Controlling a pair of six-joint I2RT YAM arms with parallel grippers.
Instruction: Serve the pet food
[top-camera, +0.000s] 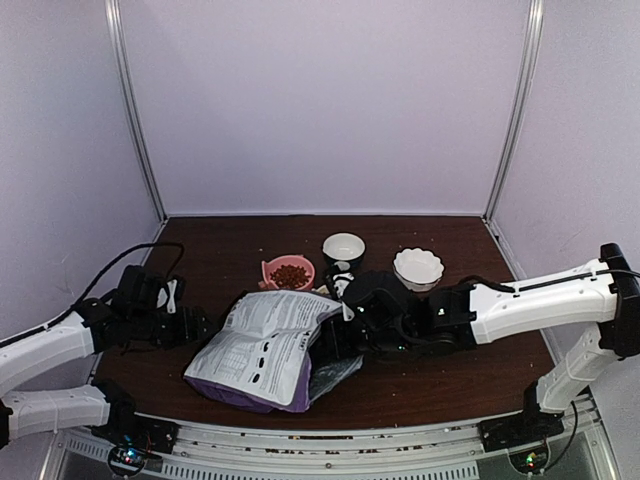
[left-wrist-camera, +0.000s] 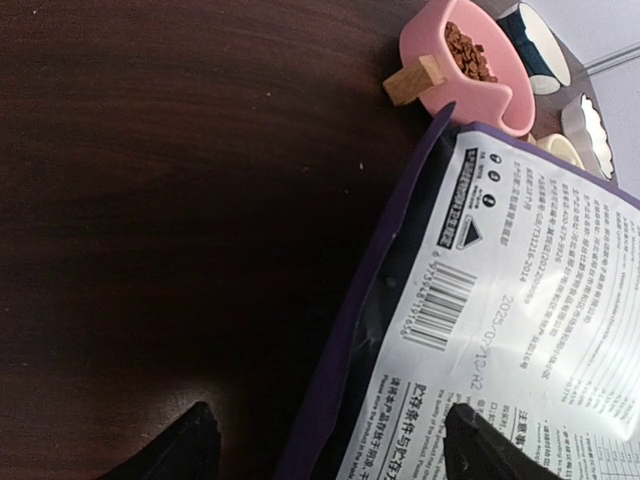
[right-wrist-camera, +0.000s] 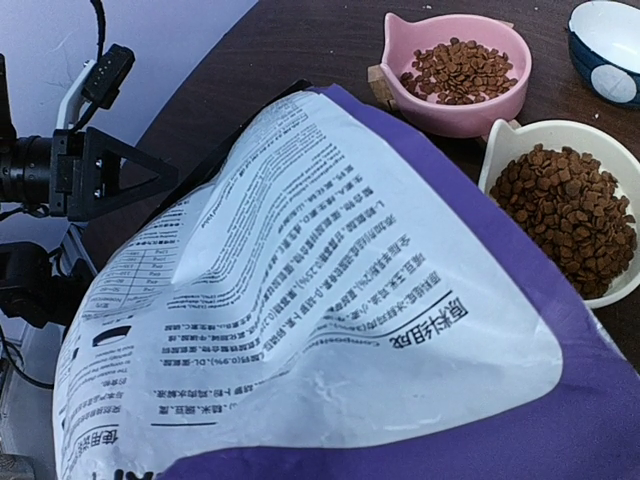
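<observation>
Right wrist view: reddish-brown kibble pellets (right-wrist-camera: 465, 70) lie in pink plastic bowl (right-wrist-camera: 450, 118) and cream bowl (right-wrist-camera: 497, 150) ahead of right tool (top-camera: 345, 308), which seems to pinch purple-and-white bag (right-wrist-camera: 330, 300); left tool (left-wrist-camera: 330, 430) spread; blue-and-white bowl (right-wrist-camera: 585, 65) looks unfilled.

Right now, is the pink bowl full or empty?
Partly full. The pink bowl holds a layer of brown kibble, lying below its rim.

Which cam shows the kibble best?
Right wrist: kibble lies in the pink bowl and a cream bowl, single pieces clear. Top view shows only a dark patch in the pink bowl; left wrist catches a sliver at the frame's top.
</observation>
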